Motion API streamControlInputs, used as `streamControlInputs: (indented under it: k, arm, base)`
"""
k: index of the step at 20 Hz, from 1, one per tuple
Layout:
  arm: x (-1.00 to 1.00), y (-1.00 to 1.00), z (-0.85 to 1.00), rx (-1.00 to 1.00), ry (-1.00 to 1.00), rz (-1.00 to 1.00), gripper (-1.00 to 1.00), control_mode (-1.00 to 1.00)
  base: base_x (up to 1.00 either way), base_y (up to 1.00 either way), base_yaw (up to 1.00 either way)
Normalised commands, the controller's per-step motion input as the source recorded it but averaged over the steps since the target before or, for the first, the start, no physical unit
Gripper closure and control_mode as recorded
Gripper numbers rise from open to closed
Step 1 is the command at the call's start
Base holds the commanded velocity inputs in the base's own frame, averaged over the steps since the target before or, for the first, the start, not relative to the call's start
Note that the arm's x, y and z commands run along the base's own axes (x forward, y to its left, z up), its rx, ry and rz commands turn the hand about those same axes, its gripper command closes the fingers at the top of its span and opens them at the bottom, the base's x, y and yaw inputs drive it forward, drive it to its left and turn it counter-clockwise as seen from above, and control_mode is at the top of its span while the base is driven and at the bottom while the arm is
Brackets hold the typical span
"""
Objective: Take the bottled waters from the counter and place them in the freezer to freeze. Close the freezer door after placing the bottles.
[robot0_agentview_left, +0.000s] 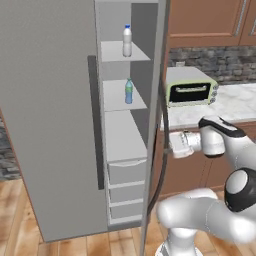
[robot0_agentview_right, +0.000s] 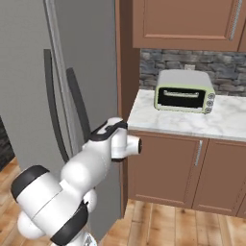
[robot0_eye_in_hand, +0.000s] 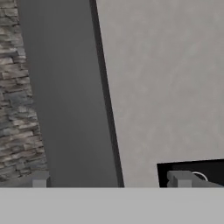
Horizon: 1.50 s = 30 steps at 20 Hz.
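The freezer (robot0_agentview_left: 55, 100) stands with a door ajar, and both bottles (robot0_agentview_left: 127, 41) are inside on its shelves: one on the upper shelf, the other (robot0_agentview_left: 129, 91) on the shelf below, both well above the gripper (robot0_agentview_left: 172, 145) and past the door's edge from it. The gripper sits low beside that thin door edge (robot0_agentview_left: 159, 100), in the narrow gap between the door and the counter (robot0_agentview_left: 235, 102), its jaws spread wide and holding nothing. In the hand view the fingertips (robot0_eye_in_hand: 40, 179) frame a dark vertical edge and a flat grey panel close ahead. Room is tight here; the wooden floor (robot0_agentview_left: 75, 245) behind lies open. The toaster oven (robot0_agentview_right: 185, 91) sits on the counter, above the hand. From the right base view, the arm hides the fingers and the shelves are out of sight.
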Motion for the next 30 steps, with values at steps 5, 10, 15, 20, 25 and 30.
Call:
streamControlInputs:
  k: [5,10,15,20,25,30]
  arm:
    - [0.00,0.70,0.00,-0.01,0.00,-0.27,-1.00,-1.00]
    - [0.13,0.68,0.00,-0.03,0.03,-0.27,-1.00,-1.00]
    - [0.27,0.28,0.00,-0.03,0.13,-0.14,-1.00,-1.00]
    - [0.31,0.01,0.00,0.00,0.12,-0.07,-1.00,-1.00]
    - [0.30,0.07,0.02,0.00,0.09,-0.04,-1.00,-1.00]
    - [0.20,0.00,0.00,0.00,0.04,-0.01,-1.00,-1.00]
  base:
    - [0.00,0.00,0.00]
    - [0.00,0.00,0.00]
    - [0.00,0.00,0.00]
    - [0.00,0.00,0.00]
    - [0.00,0.00,0.00]
    - [0.00,0.00,0.00]
